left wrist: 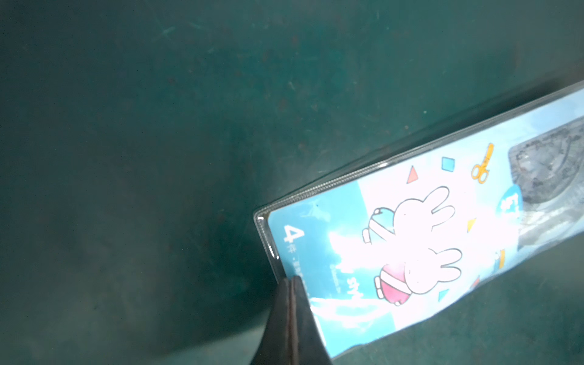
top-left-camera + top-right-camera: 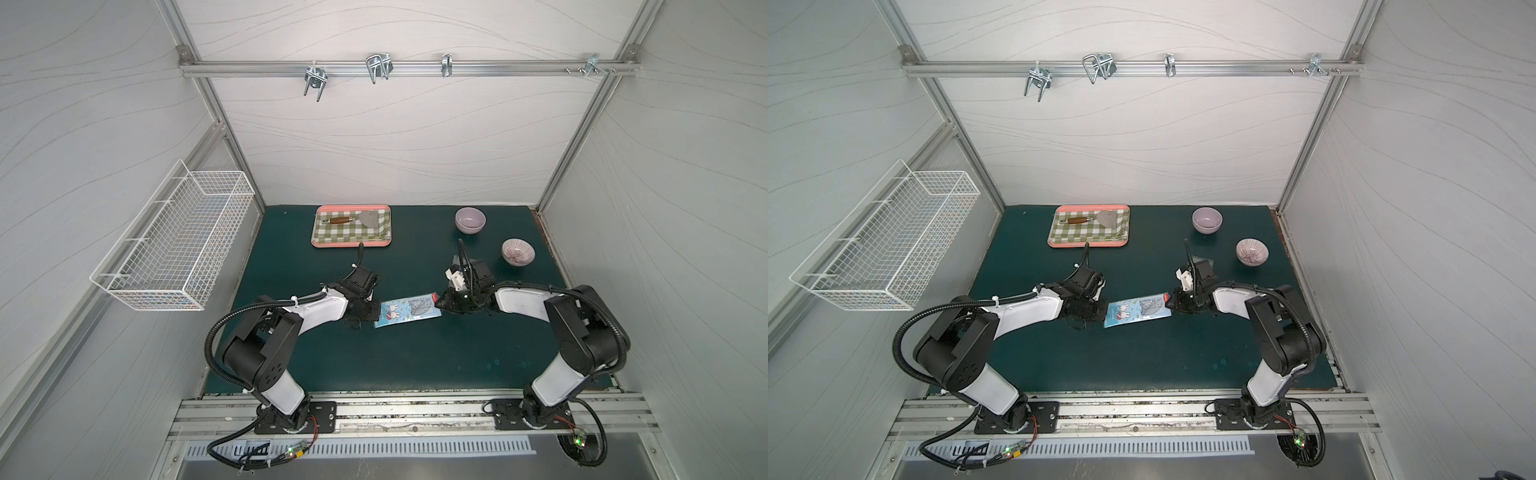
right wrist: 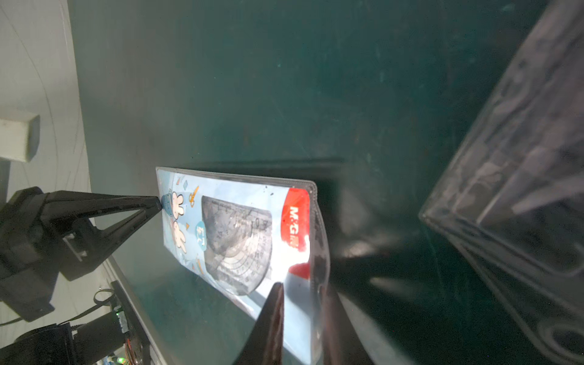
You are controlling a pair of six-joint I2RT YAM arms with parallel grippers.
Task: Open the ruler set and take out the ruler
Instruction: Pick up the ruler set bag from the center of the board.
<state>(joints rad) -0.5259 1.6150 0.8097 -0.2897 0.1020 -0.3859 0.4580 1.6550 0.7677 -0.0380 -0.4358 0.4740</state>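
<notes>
- ruler set (image 2: pixel 406 311): light blue pouch, white cartoon rabbits, red band at one end
- tray (image 2: pixel 352 246): pink rim, green-and-white check inside
- lilac bowl (image 2: pixel 470 220): plain
- striped bowl (image 2: pixel 518 251): white, fine pink radiating lines
- table (image 2: pixel 415 365): dark teal
- wire basket (image 2: pixel 174 245): white

Robot lab cell, aluminium frame (image 2: pixel 519 66), panelled walls (image 2: pixel 395 145), green mat (image 2: pixel 395 365)

- The ruler set (image 2: pixel 407 311) sits mid-mat (image 2: pixel 395 365), between the left gripper (image 2: pixel 375 311) at its left end and the right gripper (image 2: pixel 439 301) at its right end.
- Behind it, leftward, there's the tray (image 2: pixel 351 245), with a cloth (image 2: pixel 345 235) in it and a scraper (image 2: pixel 353 219) on the cloth.
- Behind it, rightward, are two bowls, standing apart: the far bowl (image 2: pixel 470 220) and the near bowl (image 2: pixel 518 251), which is further right.
- A wire basket (image 2: pixel 174 245) is up on the left wall, and hooks (image 2: pixel 378 66) hang on the back rail (image 2: pixel 498 66).
</notes>
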